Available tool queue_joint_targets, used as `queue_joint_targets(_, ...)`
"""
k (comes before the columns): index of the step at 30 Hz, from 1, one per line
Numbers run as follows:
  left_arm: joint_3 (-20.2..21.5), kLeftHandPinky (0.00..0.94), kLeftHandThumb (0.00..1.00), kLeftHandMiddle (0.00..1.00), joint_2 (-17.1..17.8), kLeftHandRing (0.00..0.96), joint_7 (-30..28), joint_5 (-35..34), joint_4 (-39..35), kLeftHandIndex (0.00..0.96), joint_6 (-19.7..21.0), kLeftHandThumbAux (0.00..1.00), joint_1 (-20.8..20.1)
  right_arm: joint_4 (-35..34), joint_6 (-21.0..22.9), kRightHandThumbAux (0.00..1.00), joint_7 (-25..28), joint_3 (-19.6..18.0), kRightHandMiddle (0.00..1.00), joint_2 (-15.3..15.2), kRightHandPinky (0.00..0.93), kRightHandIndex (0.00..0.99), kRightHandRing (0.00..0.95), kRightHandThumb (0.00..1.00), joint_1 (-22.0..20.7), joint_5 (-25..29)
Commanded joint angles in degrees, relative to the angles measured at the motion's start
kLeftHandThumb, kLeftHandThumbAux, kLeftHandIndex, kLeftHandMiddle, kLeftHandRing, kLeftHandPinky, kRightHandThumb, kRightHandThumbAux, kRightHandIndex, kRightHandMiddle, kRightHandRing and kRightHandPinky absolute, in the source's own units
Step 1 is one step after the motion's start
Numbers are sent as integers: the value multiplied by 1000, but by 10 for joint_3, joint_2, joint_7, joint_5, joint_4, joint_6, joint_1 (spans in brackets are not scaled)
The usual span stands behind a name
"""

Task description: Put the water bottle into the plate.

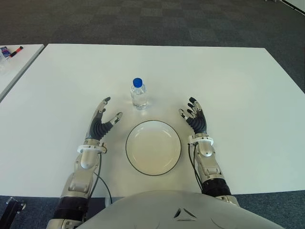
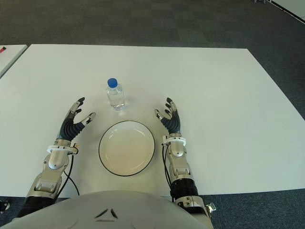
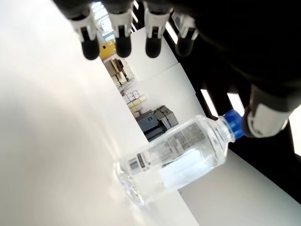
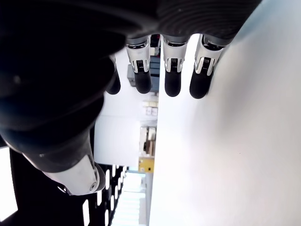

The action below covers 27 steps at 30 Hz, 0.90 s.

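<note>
A small clear plastic water bottle with a blue cap (image 1: pixel 138 94) stood upright on a broad white table (image 1: pixel 228 81), just beyond the far rim of a round white plate with a thin dark edge (image 1: pixel 153 147), which lay empty near the table's front edge, directly before the robot's grey torso (image 1: pixel 176 210). The bottle and the plate were near each other but did not touch. The robot's left hand (image 1: pixel 102 121) was placed to the left of the plate, its dark-tipped fingers (image 3: pixel 123 33) spread and extended, holding nothing; from its wrist camera the bottle appeared just ahead of the fingertips, apart from them, with the thumb (image 3: pixel 265 110) off to one side. The right hand (image 1: pixel 194 118) was placed to the right of the plate, roughly level with the left one, its fingers (image 4: pixel 171 70) likewise stretched out and empty over bare tabletop, the thumb (image 4: pixel 70 165) held apart from them. Whether either hand touched the table surface could not be told. At the far left, a second white table (image 1: pixel 16 64) stood beside the first, carrying a few small items including a red-and-black marker (image 1: pixel 15 50). Dark grey patterned carpet (image 1: pixel 143 21) covered the floor beyond.
</note>
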Motion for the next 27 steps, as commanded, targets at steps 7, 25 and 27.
queue_joint_targets(7, 2, 0, 327, 0, -2, 0, -27, -13, -20, 0, 13, 458, 15, 4, 12, 763, -2, 1, 92, 3, 122, 94, 87, 299, 3, -1)
queue_joint_targets(25, 1, 0, 316, 0, -23, 0, 15, 32, 5, 0, 31, 396, -17, 8, 15, 766, -3, 2, 95, 7, 120, 108, 89, 327, 1, 0)
queue_joint_targets(27, 1, 0, 323, 0, -24, 0, 16, 32, 10, 0, 35, 395, -24, 9, 13, 763, -5, 3, 95, 7, 117, 108, 87, 323, 1, -2)
